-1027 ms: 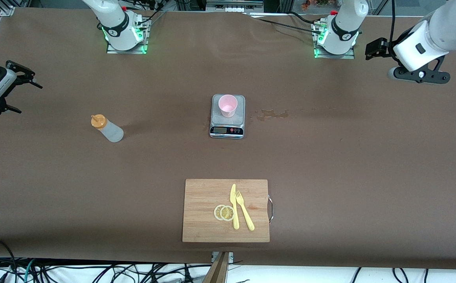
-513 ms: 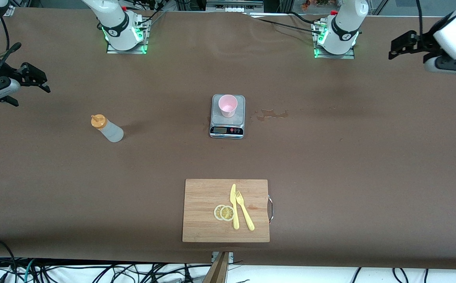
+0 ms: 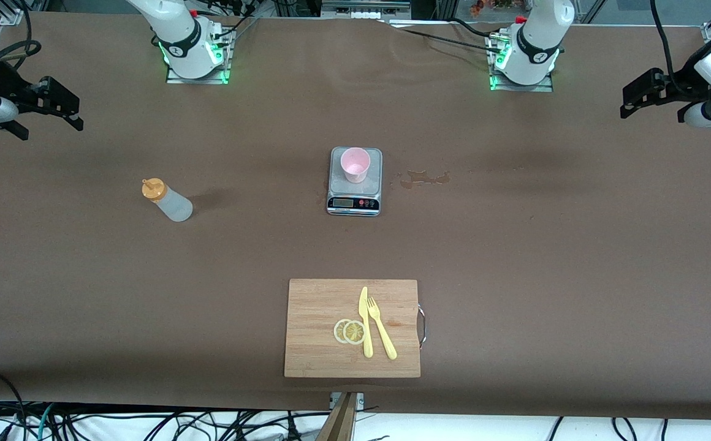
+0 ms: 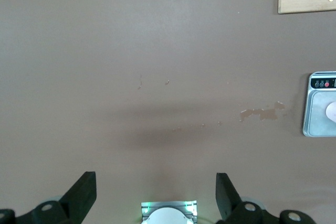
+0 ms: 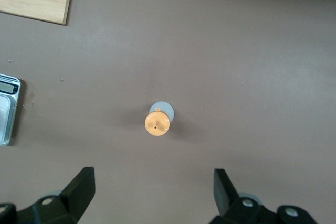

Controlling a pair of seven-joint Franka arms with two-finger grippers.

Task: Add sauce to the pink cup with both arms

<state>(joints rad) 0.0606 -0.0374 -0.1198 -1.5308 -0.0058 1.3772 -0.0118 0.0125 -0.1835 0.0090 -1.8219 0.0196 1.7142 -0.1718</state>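
Note:
The sauce bottle (image 3: 167,199), whitish with an orange cap, stands upright on the table toward the right arm's end. It also shows from above in the right wrist view (image 5: 157,123). The pink cup (image 3: 355,164) stands on a grey scale (image 3: 355,191) at mid-table, and its edge shows in the left wrist view (image 4: 332,112). My right gripper (image 3: 72,111) is open and empty, high over the table's end, apart from the bottle; its own view (image 5: 152,187) shows the same. My left gripper (image 3: 628,101) is open and empty over the other end, as its own view (image 4: 156,192) shows.
A wooden cutting board (image 3: 352,327) nearer the front camera carries lemon slices (image 3: 349,331), a yellow knife (image 3: 365,321) and a fork (image 3: 381,327). A dried stain (image 3: 424,178) lies beside the scale toward the left arm's end. The arm bases (image 3: 195,52) stand along the table's edge.
The right gripper has swung toward the bases' edge of the table, and both grippers have turned. The left one has also moved outward toward its table end. Bottle, cup and scale have not moved.

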